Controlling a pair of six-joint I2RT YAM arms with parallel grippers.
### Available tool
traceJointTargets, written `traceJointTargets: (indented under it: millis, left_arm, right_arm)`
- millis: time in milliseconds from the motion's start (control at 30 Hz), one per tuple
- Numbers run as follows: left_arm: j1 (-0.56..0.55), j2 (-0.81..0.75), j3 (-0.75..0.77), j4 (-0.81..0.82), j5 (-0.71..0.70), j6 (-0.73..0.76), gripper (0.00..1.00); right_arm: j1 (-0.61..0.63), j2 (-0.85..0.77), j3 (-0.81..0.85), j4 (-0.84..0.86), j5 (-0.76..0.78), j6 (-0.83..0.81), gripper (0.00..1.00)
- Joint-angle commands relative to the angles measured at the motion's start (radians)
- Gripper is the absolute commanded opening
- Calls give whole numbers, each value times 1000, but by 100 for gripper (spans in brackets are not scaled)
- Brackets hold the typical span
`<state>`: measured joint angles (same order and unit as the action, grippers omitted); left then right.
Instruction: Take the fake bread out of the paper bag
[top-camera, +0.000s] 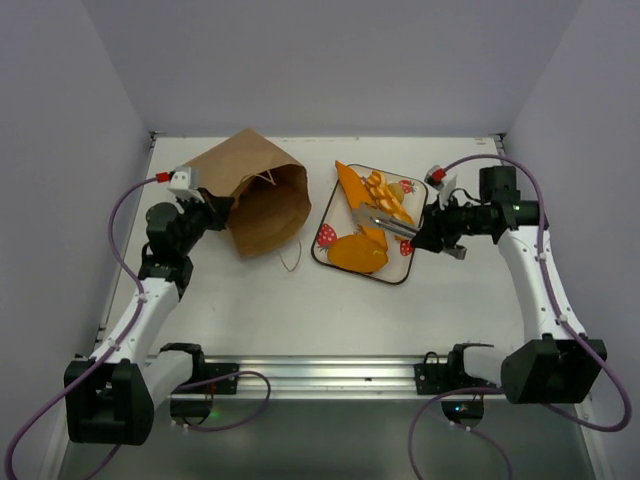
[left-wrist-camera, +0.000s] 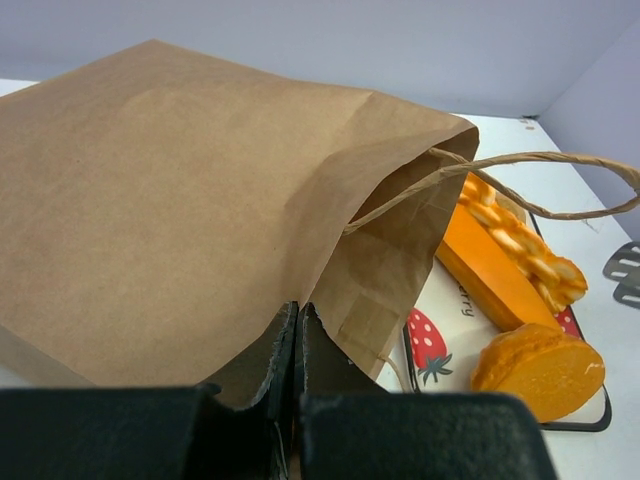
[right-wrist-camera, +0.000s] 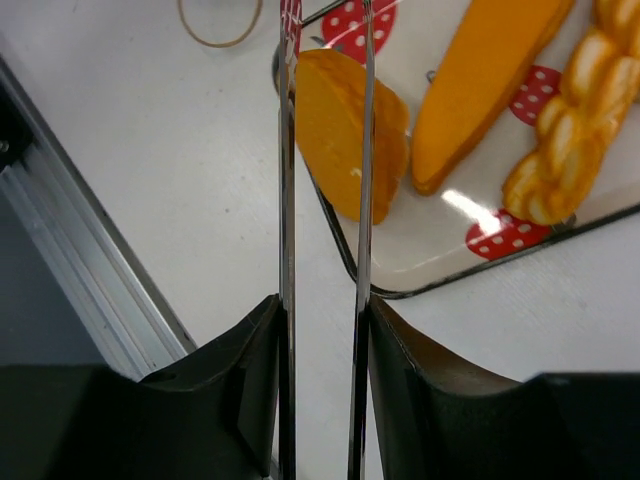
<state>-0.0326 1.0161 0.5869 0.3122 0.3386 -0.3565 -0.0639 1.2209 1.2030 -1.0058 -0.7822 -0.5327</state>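
White table, left end effector pinching paper bag, clear only wrist-side

— What's the bag made of?
— Brown kraft paper, matt and creased. Its handle is twisted paper cord.
— And the bread?
— Smooth, glossy orange; looks like plastic.
— The tray?
— Shiny white with a printed face and a dark rim.
— The desk?
— Matt white, smooth, with a brushed metal rail.
— The pincers?
— The right pincer holds thin polished metal tongs in matt black fingers. The left pincer is black, matt, grainy.
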Motion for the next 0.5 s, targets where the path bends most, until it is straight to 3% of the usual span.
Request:
traceJointTargets:
  millis: [0, 267, 467]
  left_arm:
    - [13, -16, 56, 5, 45, -44, 2]
    - [13, -47, 67, -24, 77, -117, 2]
    - [13, -67, 47, -64, 102, -163, 2]
  right_arm:
    - [140, 11, 14, 113, -35, 95, 40]
    - [441, 109, 1, 375, 4, 262, 39]
    - [649, 172, -58, 665, 168, 370, 39]
